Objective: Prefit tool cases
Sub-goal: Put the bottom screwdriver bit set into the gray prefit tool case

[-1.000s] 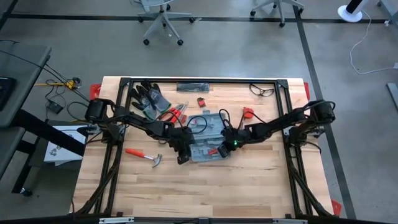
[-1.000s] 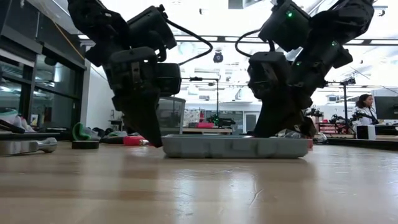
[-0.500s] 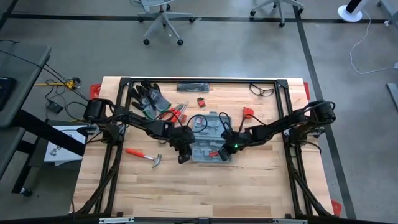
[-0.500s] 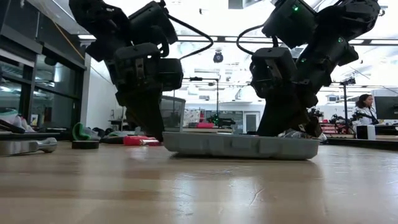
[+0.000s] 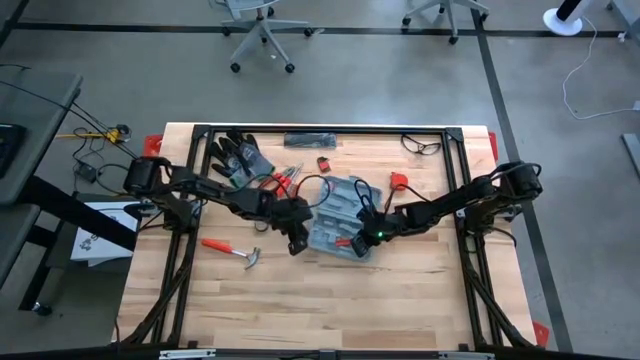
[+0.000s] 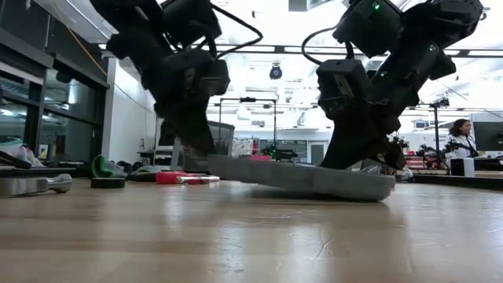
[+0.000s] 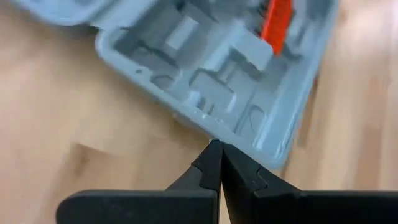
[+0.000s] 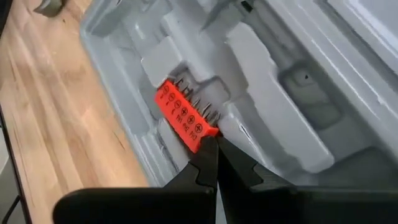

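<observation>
Pale wood-plank counter (image 5: 400,290); lab room behind. Open blue-grey moulded tool case (image 5: 338,216) tilted. Left gripper (image 5: 296,243), right gripper (image 5: 352,243): fingers clenched, empty.

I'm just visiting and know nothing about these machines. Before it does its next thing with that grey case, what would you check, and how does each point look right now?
1. Tool case lies open, recesses up: ok.
2. Case flat on the table: not ok; in the low view its left end is lifted.
3. Left pincer shut at the case's edge: ok.
4. Right pincer shut beside the red bit holder: ok.
5. Whether either pincer actually grips the case: cannot tell.
6. Hammer and gloves lying apart from the case: ok.
</observation>
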